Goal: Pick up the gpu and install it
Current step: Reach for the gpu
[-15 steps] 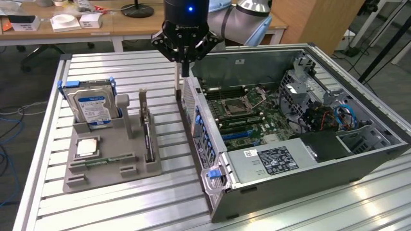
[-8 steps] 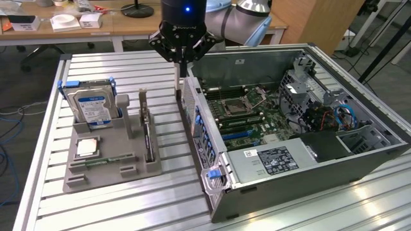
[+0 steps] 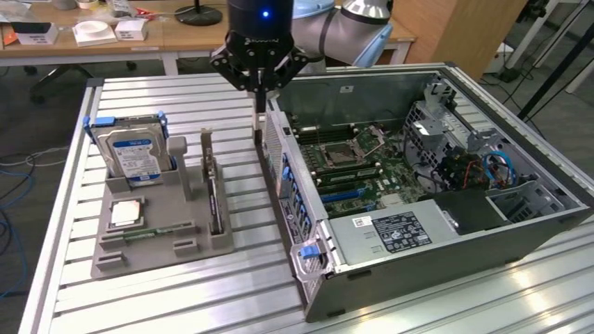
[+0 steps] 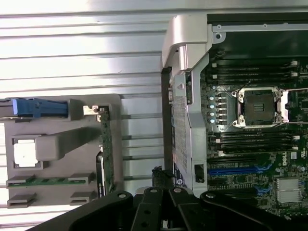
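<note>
So right now my hand point(image 3: 260, 97) is clenched shut with nothing in it, the 2 fingers pinched together and pointing straight down. It hangs over the tabletop point(image 3: 177, 94) at the far end of the gap between the grey parts holder point(image 3: 190, 245) and the open PC case point(image 3: 446, 240). The gpu point(image 3: 213, 186) isn't picked up yet. It's parked in the holder on the exterior view's left, standing on its long edge in 1 slot along the side closest to the case, with the silver bracket at the far end. I'm near it but not touching it. The hard drive point(image 3: 136, 154) with the blue label stands further left in the same holder, and the little memory stick point(image 3: 149, 233) stands on its long edge at the near end. As for handling, I reckon the card is light and stiff, so no flex to worry about, but it's thin and the board is covered in small parts, so fragile if squeezed in the wrong spot. My guess for the best grip is the bare top edge around mid-length, fingers on the 2 flat faces. The bracket end probably weighs a bit more, so a grip too far toward the near end might let it tip.
</note>
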`<state>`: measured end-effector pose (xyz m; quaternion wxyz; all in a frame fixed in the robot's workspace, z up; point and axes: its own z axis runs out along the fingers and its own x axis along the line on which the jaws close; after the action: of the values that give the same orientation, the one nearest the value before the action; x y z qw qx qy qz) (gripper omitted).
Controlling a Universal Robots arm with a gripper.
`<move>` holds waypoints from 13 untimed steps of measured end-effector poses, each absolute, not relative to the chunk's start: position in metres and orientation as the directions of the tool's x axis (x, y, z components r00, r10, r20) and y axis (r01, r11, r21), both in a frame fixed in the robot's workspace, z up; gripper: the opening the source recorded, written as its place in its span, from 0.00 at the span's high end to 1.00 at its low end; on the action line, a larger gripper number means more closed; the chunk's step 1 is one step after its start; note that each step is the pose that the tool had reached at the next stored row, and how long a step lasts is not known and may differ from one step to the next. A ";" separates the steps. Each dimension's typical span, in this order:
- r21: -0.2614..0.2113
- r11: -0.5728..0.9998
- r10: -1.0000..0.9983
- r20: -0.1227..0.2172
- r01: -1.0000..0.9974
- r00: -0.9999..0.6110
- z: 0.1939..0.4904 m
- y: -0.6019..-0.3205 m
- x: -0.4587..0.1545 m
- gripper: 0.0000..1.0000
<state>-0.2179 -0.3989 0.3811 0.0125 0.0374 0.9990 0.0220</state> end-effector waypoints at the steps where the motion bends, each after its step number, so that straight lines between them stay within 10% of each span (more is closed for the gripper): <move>1: 0.045 0.996 0.075 -0.023 0.074 -0.997 0.381 -0.399 -0.219 0.89; 13: 0.045 0.996 0.075 -0.023 0.074 -0.997 0.380 -0.399 -0.227 0.89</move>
<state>-0.2268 -0.3989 0.3799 0.0125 0.0374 0.9990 0.0220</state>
